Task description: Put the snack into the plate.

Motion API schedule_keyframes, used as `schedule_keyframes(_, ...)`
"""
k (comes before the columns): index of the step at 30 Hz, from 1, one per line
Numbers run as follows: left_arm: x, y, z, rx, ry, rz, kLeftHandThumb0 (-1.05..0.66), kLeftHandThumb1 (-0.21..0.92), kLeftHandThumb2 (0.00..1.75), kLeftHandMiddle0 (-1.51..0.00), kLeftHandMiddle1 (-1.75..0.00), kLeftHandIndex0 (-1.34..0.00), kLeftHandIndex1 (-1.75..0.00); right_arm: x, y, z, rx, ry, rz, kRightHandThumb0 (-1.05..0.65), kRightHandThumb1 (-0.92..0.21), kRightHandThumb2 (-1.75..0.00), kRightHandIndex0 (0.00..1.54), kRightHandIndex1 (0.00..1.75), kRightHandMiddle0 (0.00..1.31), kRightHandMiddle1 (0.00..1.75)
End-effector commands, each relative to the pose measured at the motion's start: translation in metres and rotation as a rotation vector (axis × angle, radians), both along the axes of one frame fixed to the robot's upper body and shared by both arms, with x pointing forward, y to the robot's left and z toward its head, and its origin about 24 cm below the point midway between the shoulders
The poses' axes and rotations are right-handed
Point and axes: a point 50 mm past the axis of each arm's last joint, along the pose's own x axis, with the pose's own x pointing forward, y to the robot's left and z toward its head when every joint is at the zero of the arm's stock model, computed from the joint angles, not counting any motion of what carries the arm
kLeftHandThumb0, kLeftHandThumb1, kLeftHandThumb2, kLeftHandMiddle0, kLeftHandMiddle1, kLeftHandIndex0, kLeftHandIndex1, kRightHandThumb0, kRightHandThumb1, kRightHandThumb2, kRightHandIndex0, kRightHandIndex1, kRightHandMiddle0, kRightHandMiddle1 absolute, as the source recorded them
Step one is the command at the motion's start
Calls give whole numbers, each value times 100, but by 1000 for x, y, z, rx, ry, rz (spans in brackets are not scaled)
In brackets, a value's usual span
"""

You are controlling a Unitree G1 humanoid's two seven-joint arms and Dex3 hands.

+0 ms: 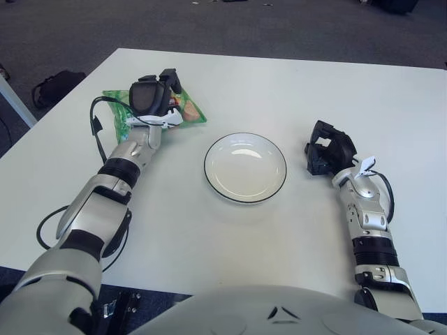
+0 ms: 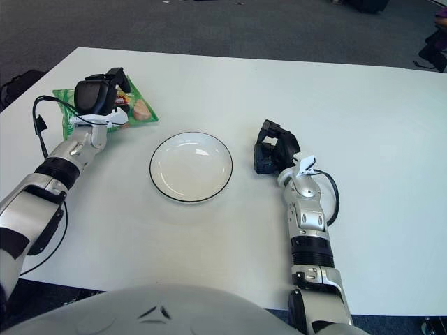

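A green snack bag lies under my left hand, whose black fingers are curled over it at the table's left, a short way left of and beyond the plate. Most of the bag is hidden under the hand; a green corner with an orange picture sticks out to the right. The white plate with a dark rim sits at the table's middle with nothing in it. My right hand shows just right of the plate, its fingers curled and holding nothing.
The white table stretches wide behind the plate. A black cable loops beside my left forearm. Dark carpet lies beyond the table's far edge, with a black bag on the floor at the left.
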Motion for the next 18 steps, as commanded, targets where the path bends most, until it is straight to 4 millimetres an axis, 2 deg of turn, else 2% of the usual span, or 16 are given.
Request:
schedule_keyframes(1, -3, 6, 8, -15, -28, -8, 0, -12, 175, -98, -158, -72, -175, -22, -4, -41, 34, 162, -35, -57, -11, -157, 136, 175, 79, 175)
schedule_keyframes(7, -12, -3, 34, -25, -131, -84, 0, -10, 175, -96, -161, -70, -175, -22, -4, -42, 34, 171, -42, -58, -11, -157, 135, 175, 79, 175)
schedule_keyframes(18, -30, -17, 54, -22, -231, -172, 0, -8, 175, -93, -168, -68, -175, -22, -4, -41, 36, 173, -33, -57, -11, -157, 135, 175, 79, 175)
